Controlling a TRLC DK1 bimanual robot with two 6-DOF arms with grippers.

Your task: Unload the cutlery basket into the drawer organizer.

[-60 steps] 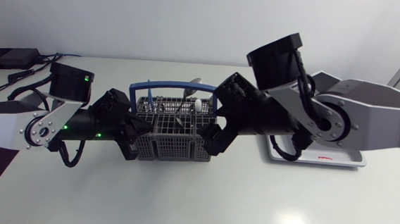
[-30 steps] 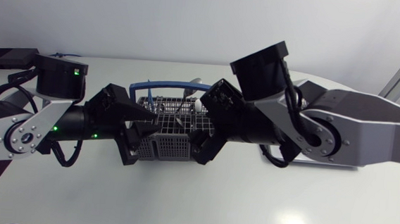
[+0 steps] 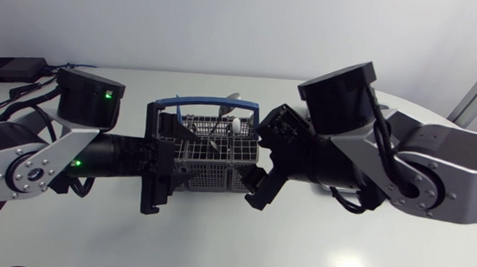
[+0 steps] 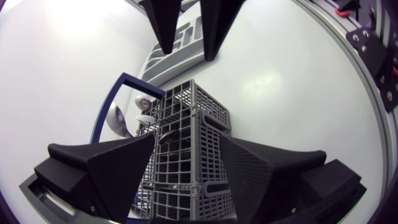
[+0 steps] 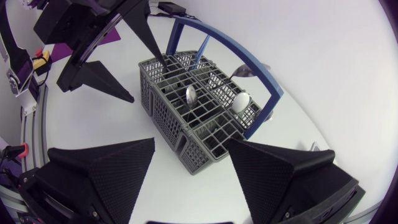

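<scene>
Left gripper (image 4: 186,142), fingers spread, flanks the cutlery basket (image 5: 193,118); right gripper (image 5: 191,144), likewise spread, stays beside it.

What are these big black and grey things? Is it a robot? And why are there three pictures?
Yes, it is a robot with two arms at a white table. One picture looks down from above. The other two come from little cameras on each arm's wrist. Each arm ends in a gripper, a black pincer that works like a hand. In the middle stands a grey cutlery basket with a blue handle, and a spoon sticks up in it. The left gripper is at one end of the basket. The right gripper is open and holds nothing.
</scene>
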